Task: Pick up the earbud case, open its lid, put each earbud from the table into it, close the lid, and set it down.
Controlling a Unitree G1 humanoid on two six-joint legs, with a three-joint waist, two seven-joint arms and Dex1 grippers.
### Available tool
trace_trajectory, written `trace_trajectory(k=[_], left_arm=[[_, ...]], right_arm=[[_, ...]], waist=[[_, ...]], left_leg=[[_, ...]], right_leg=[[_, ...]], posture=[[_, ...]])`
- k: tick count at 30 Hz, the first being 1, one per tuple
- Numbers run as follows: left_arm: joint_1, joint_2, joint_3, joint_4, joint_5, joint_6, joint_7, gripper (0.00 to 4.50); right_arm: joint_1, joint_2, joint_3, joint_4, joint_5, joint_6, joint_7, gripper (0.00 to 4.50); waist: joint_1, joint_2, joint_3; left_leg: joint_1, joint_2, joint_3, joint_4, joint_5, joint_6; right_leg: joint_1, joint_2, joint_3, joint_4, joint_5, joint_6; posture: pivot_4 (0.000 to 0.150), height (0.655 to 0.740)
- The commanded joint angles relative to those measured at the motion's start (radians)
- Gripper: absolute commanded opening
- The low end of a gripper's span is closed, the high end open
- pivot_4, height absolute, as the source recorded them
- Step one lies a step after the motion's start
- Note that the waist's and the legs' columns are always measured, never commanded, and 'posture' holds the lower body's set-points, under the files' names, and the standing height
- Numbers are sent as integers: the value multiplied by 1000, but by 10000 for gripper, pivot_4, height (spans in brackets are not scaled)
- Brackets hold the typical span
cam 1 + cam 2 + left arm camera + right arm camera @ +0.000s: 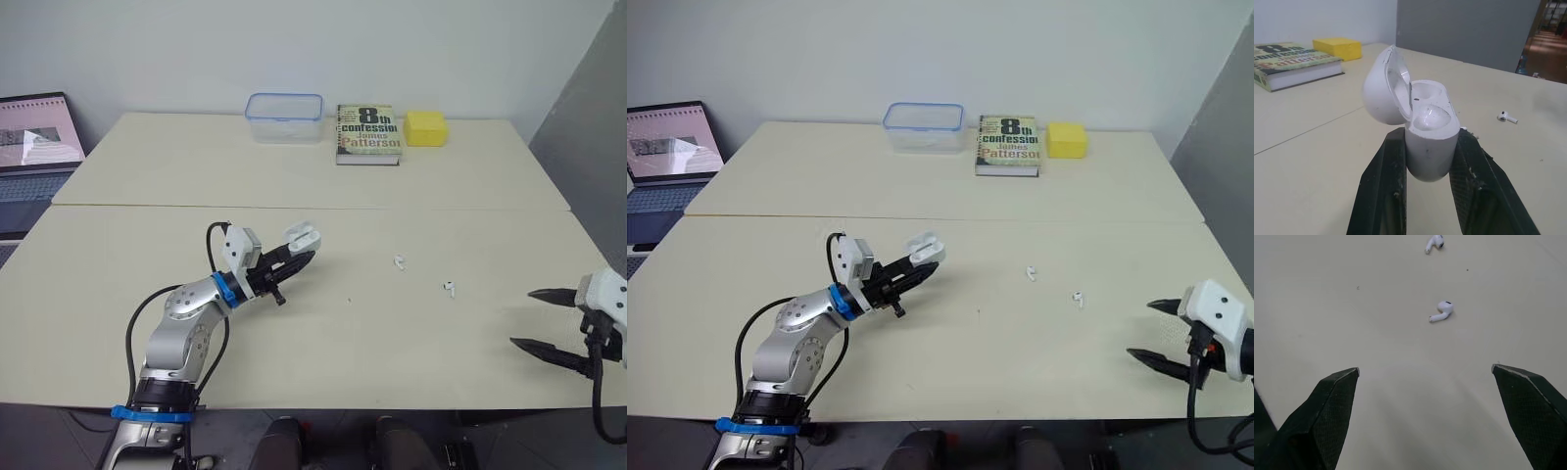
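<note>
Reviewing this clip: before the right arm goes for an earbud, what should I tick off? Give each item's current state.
1. Left gripper shut on the white plastic earbud case, which sits between both fingers: ok.
2. Hinged lid swung open: ok.
3. Both sockets in the case empty: ok.
4. Nearer small white earbud and farther small white earbud lying apart on the beige table, free to grasp: ok.
5. Right gripper open and empty: ok.
6. Bare table between the right gripper and the nearer earbud: ok.
</note>
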Motion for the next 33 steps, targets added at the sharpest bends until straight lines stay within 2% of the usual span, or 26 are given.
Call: trace_trajectory(k=[1,6,12,16,22,29,33], left_arm=[[-1,5,10,-19,5,-35,-1,8114],[8,3,7,-22,10,-42,7,8114],[7,1,-3,-29,17,-45,15,8114],[1,-1,-6,-37,19,-36,19,8114],[-6,-2,-12,-47,19,-22,17,8113],[-9,1,-15,-58,16,-12,25,8113],[-4,1,-17,-76,16,2,33,8113]], right_arm=[[-128,57,85,-74,23,43,-132,45000],[-337,202,321,-116,-20,190,-339,45000],[-540,423,543,57,-187,246,-596,45000],[-585,500,636,175,-274,192,-662,45000],[-648,606,651,358,-317,137,-735,45000],[-635,681,628,359,-285,240,-752,45000],[-633,701,608,339,-267,310,-756,35525]], waist=[[-3,0,0],[0,0,0],[-1,0,0],[1,0,0],[-4,0,0],[-10,0,0],[-15,1,-1]], left_leg=[[0,0,0,0,0,0],[-1,0,-1,0,0,0],[-1,0,-1,0,0,0],[-1,0,-1,0,0,0],[-1,0,0,0,0,0],[0,1,0,0,0,0],[0,2,0,0,0,0]], right_leg=[[0,0,0,0,0,0],[0,0,-1,0,0,0],[-1,0,0,0,1,-2],[-2,0,0,1,3,-5],[-2,0,0,2,3,-5],[-2,1,0,2,4,-6],[-2,1,0,3,4,-6]], posture=[[1500,7377],[1500,7377],[1500,7377],[1500,7377],[1500,7377],[1500,7377],[1500,7377]])
